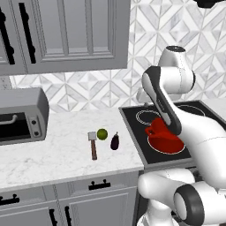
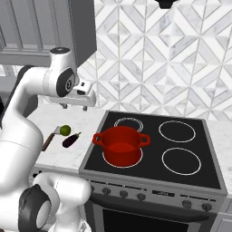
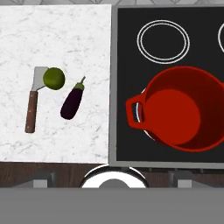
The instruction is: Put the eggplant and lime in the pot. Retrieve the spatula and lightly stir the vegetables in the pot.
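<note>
The empty red pot [image 2: 121, 146] [image 3: 175, 109] [image 1: 164, 137] stands on the stove's front left burner. Left of the stove, on the marble counter, lie the dark purple eggplant [image 1: 114, 141] [image 2: 70, 141] [image 3: 72, 101] and the yellow-green lime [image 1: 102, 134] [image 2: 65, 130] [image 3: 54, 78]. The lime rests against the grey head of the spatula [image 1: 93, 146] [image 2: 49, 141] [image 3: 31, 107], whose brown handle points toward the counter's front edge. My gripper [image 2: 75, 107] hangs high above the counter near the stove's left edge, pointing down, open and holding nothing.
The black stove [image 2: 181, 149] has several ringed burners. A grey toaster oven [image 1: 20, 117] sits at the counter's far left. Grey wall cabinets [image 1: 66, 33] hang above the counter. Bare marble surrounds the vegetables.
</note>
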